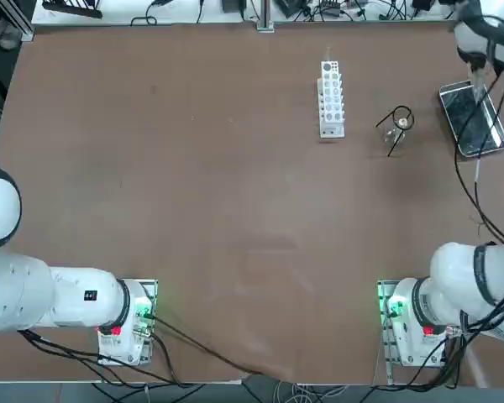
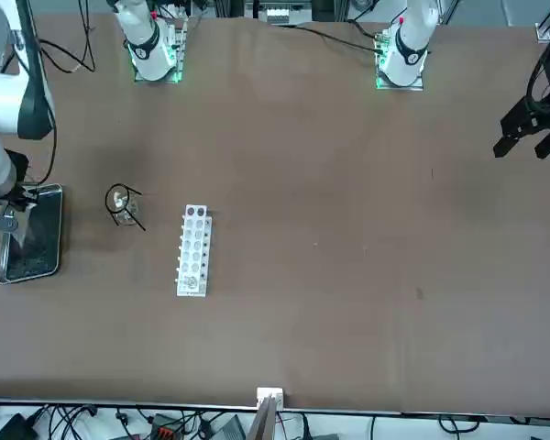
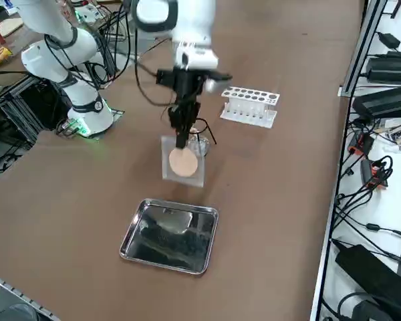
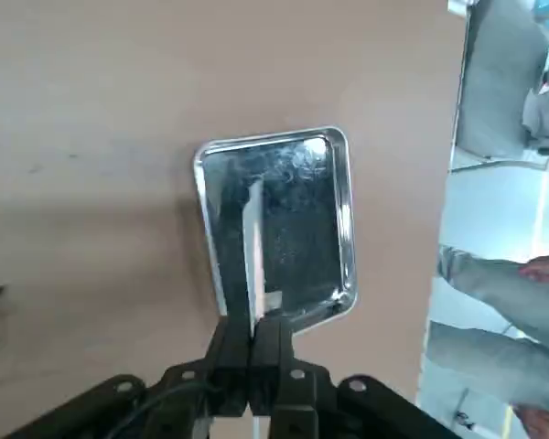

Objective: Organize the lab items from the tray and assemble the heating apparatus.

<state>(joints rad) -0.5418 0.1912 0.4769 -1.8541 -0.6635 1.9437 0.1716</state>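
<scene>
Beside the tray [image 3: 170, 237], ring stand [image 3: 249, 105] (pincer [image 3: 182, 142] clamping mesh [image 3: 183, 162]).

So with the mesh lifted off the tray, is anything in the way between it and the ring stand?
Nothing visible. The right gripper is shut on the mesh, which hangs edge-up above the table near the tray. The ring stand, with the burner inside it, stands beside the test-tube rack, its top ring uncovered.

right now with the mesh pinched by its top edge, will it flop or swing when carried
Probably stiff: the mesh hangs flat and square from the shut right tool, with no visible sag. It may swing a little, since only one edge is held. It looks thin and light, edge-on in the wrist view, so the ring stand should bear it.
</scene>
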